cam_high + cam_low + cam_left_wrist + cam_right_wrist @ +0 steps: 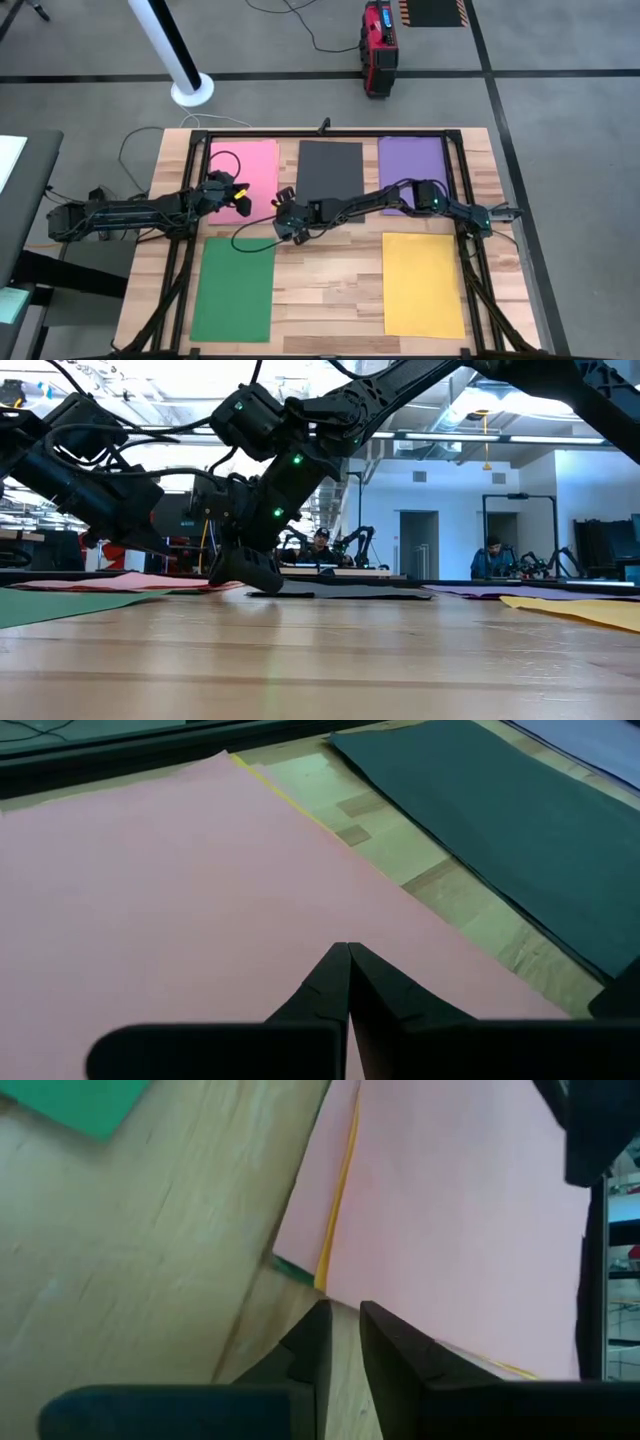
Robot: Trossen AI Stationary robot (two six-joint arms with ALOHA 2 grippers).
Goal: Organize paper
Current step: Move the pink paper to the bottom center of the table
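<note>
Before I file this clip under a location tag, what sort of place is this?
Probably a robotics lab or workshop: more robot arms stand on benches behind the wooden table, people sit at them, and the grey floor carries taped lines.

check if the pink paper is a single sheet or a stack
A stack. In the right wrist view, yellow and green edges peek out beneath the pink paper; the left wrist view shows the yellow edge too.
</note>
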